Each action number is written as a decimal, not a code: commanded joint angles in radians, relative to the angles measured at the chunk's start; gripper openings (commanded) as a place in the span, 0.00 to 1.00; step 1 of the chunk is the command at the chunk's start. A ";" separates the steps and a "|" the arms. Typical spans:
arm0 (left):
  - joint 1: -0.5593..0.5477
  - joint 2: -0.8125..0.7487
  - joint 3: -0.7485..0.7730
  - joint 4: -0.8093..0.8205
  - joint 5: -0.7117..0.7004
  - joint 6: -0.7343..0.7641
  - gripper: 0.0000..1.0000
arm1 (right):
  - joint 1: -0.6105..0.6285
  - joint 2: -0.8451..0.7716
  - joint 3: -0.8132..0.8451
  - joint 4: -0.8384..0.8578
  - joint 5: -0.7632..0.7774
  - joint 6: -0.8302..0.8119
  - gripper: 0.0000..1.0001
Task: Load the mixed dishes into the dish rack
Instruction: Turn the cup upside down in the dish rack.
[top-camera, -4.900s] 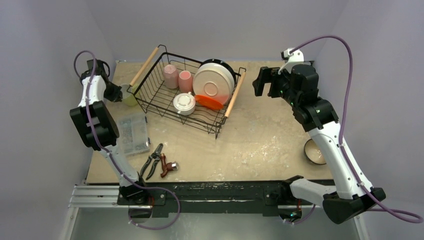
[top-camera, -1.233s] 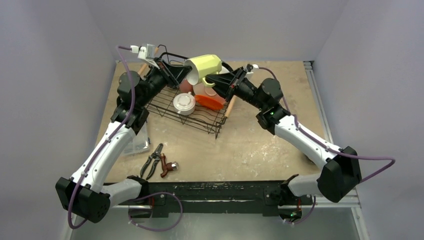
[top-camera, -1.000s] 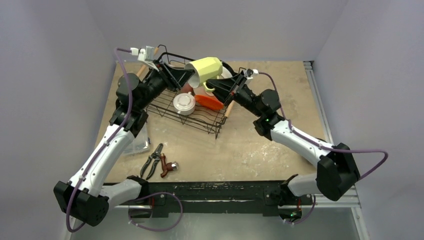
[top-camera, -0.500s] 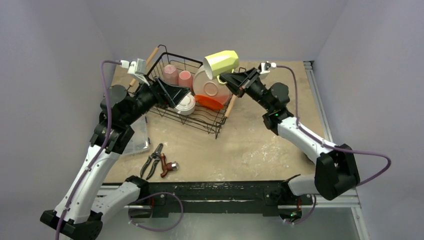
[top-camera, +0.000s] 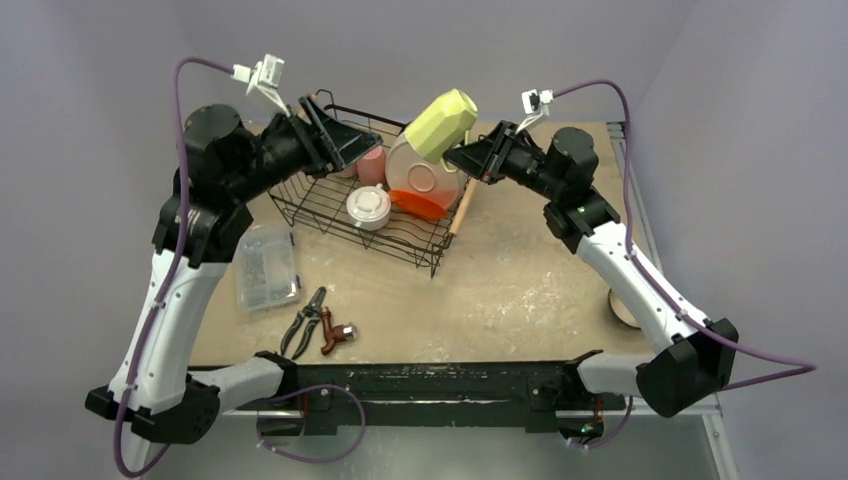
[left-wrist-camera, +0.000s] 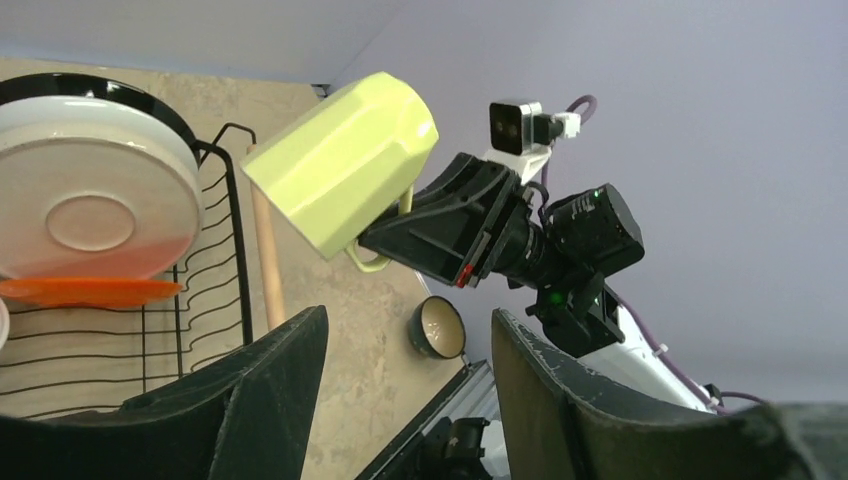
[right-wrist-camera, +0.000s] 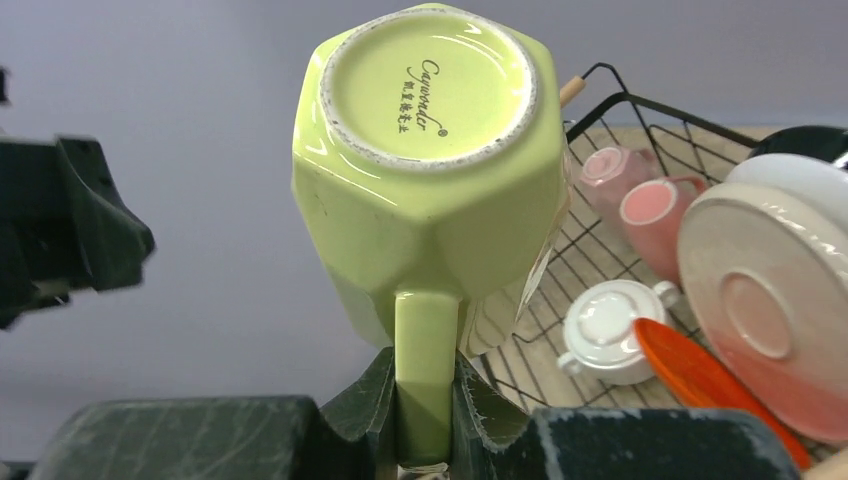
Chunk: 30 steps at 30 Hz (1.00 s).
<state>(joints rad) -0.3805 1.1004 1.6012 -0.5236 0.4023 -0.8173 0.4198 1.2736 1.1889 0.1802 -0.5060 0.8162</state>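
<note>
A yellow-green mug (top-camera: 440, 122) hangs tilted in the air over the right end of the dish rack (top-camera: 300, 215). My right gripper (top-camera: 462, 155) is shut on the mug's handle (right-wrist-camera: 427, 340), with the mug's base (right-wrist-camera: 430, 75) facing the wrist camera. My left gripper (top-camera: 345, 150) is open and holds nothing, up over the rack's back left, apart from the mug (left-wrist-camera: 340, 175). In the rack are two pink mugs (right-wrist-camera: 655, 215), a white lidded pot (top-camera: 368, 205), a cream plate (top-camera: 425, 170) and a red plate (top-camera: 420, 205). A small dark bowl (left-wrist-camera: 440, 327) sits on the table at the right.
A clear plastic box (top-camera: 265, 265) of small parts lies left of the rack. Pliers (top-camera: 305, 320) and a red-handled tool (top-camera: 335, 333) lie near the front edge. The rack's wooden handle (top-camera: 462, 205) runs just below the mug.
The left gripper has let go of the mug and drawn back up and to the left. The right gripper, holding the handle, has carried the mug up and to the right.
</note>
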 joint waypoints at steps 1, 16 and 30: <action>0.005 0.150 0.249 -0.213 0.054 0.022 0.59 | 0.011 -0.029 0.147 -0.115 -0.020 -0.382 0.00; -0.132 0.414 0.676 -0.727 -0.053 0.219 0.79 | 0.266 0.001 0.315 -0.514 0.286 -1.010 0.00; -0.216 0.484 0.751 -0.893 -0.278 0.180 1.00 | 0.429 0.048 0.374 -0.533 0.475 -1.194 0.00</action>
<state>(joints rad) -0.5915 1.5543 2.3413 -1.3922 0.1749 -0.6106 0.8200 1.3411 1.4883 -0.4675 -0.0940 -0.3038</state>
